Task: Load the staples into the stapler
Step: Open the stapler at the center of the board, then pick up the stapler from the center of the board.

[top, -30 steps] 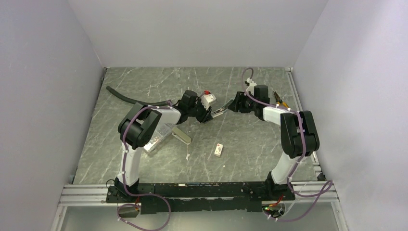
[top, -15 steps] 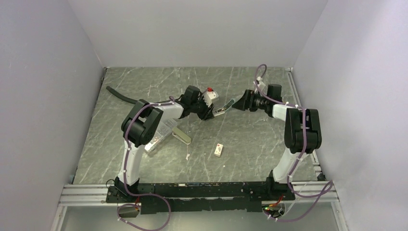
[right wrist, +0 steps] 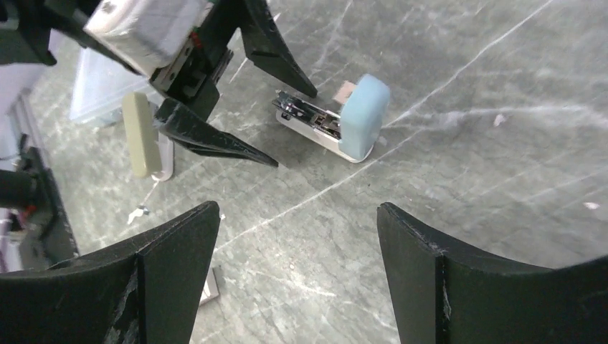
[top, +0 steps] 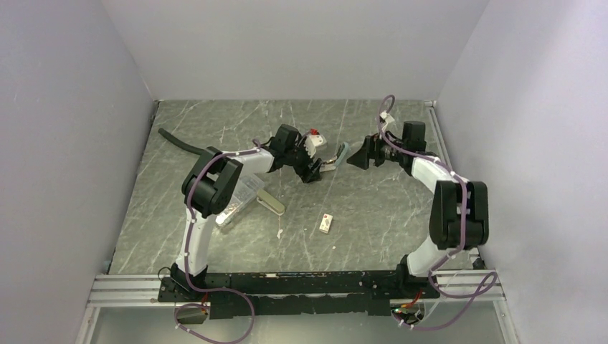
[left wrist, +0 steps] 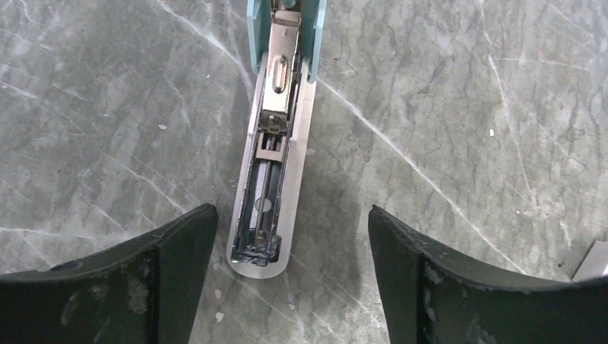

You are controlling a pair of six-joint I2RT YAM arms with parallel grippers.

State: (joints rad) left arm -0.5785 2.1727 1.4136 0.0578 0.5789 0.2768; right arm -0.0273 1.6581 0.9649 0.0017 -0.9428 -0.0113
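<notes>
Nearest my arm bases, the staple box (top: 327, 223) lies flat on the table (top: 373, 208). It is white with a small red mark, on the near side of the blue stapler (top: 335, 159) and well apart from it. Neither pincer touches the box.

Left of the blue stapler and a little nearer to me, a beige stapler (top: 270, 202) lies closed on the table. A clear plastic case (top: 236, 203) sits just beyond it on its left.

The blue stapler itself is open. Its blue top is hinged up at the right end, and the metal magazine lies flat, pointing left. On the left wrist camera I see down into the stapler's (left wrist: 276, 143) channel, with a spring and rail showing. I cannot tell whether any staples are in it.

The left gripper (top: 319, 170) faces the magazine end of the blue stapler with its fingers (left wrist: 165, 272) spread wide. That end sits between them, with a gap on each side, so nothing is pinched.

The right gripper (top: 353, 159) is at the stapler's hinged end, fingers (right wrist: 165, 279) also spread wide and empty. On its wrist camera the stapler (right wrist: 337, 122) sits clear of the fingertips.

Farthest off, far left of the blue stapler, a black strip (top: 183, 142) curves along the table.
</notes>
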